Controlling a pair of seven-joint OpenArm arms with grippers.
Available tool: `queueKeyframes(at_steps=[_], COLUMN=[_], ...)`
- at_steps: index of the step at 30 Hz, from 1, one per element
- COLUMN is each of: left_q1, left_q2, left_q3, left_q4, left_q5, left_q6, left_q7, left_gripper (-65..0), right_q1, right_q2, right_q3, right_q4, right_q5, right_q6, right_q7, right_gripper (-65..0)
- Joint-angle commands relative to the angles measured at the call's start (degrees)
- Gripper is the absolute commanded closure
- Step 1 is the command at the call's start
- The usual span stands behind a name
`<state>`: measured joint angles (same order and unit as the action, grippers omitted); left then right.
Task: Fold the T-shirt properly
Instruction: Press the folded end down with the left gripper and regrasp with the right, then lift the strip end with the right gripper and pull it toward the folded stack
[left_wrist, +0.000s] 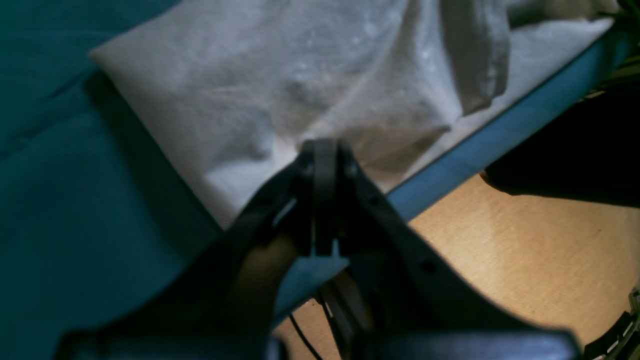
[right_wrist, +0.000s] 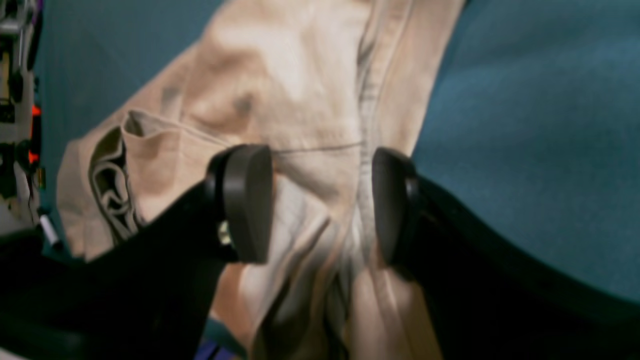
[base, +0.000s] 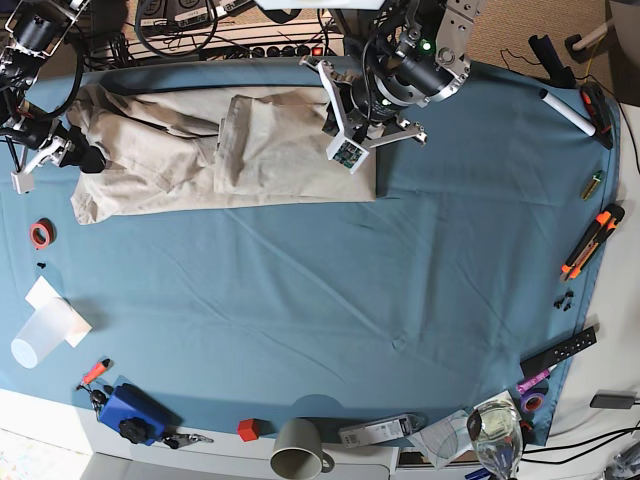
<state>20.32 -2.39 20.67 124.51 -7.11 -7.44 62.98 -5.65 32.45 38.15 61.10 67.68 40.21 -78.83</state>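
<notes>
The beige T-shirt (base: 200, 150) lies along the far left of the teal table cloth (base: 400, 300), with one part folded over near its middle. My left gripper (base: 338, 112) is at the shirt's right far edge. In the left wrist view its fingers (left_wrist: 325, 150) are pressed together above the pale fabric (left_wrist: 300, 75). My right gripper (base: 88, 158) is at the shirt's left end. In the right wrist view it (right_wrist: 320, 205) is open, its two pads straddling bunched fabric and a seam (right_wrist: 320, 125).
The table's far edge (left_wrist: 500, 135) runs right beside my left gripper, with wooden floor (left_wrist: 525, 250) beyond. A red tape roll (base: 40, 234) and a paper cup (base: 40, 335) sit at the left. A mug (base: 297, 447), a glass (base: 497, 432) and an orange cutter (base: 592, 240) sit near the other edges.
</notes>
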Motion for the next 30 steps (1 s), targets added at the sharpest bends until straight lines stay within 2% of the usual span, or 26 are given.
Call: queueKeyframes(at_steps=[1,4,9,14,18,22,24,30], left_q1=[0.00,-0.04,-0.15,-0.15,-0.13,-0.15,-0.15,-0.11], left_q2=[0.28,0.31,0.31,0.31,0.31,0.31,0.31,0.28], left_q3=[0.20,0.20,0.20,0.20,0.20,0.22,0.22,0.20], left_q4=[1.01,1.01,1.01,1.01,1.01,1.01,1.01,1.01], left_q5=[-0.59,-0.59,-0.59,-0.59,-0.57,-0.59,-0.59,-0.57], left_q6=[-0.02,-0.02,-0.02,-0.04,-0.04,-0.04,-0.02,-0.04], left_q7=[-0.85,-1.11,-1.53,-1.51,-1.51,-1.55,-1.55,-1.31], left_gripper=[0.0,0.0,0.0,0.0,0.0,0.0,0.0,0.0], right_q1=[0.09,0.07,0.11,0.09,0.11,0.09,0.09,0.09], right_q2=[1.03,1.09,1.68,1.70,1.70,1.68,1.40,-1.25], right_q3=[-0.20,-0.17,0.33,1.11,6.60,10.49,10.45,7.74], right_q4=[0.28,0.28,0.28,0.31,0.57,0.55,0.52,0.48], right_q5=[-3.78,-6.91,-5.62,-7.65,-5.33,-9.46,-11.02,-9.94], right_q6=[-0.21,-0.21,-0.21,-0.21,-0.21,-0.21,-0.21,-0.21], right_q7=[-1.17,-1.17,-1.17,-0.46,-0.20,0.02,0.00,0.00], right_gripper=[-32.2,-32.2,-32.2,-32.2,-32.2,-32.2,-32.2,-32.2])
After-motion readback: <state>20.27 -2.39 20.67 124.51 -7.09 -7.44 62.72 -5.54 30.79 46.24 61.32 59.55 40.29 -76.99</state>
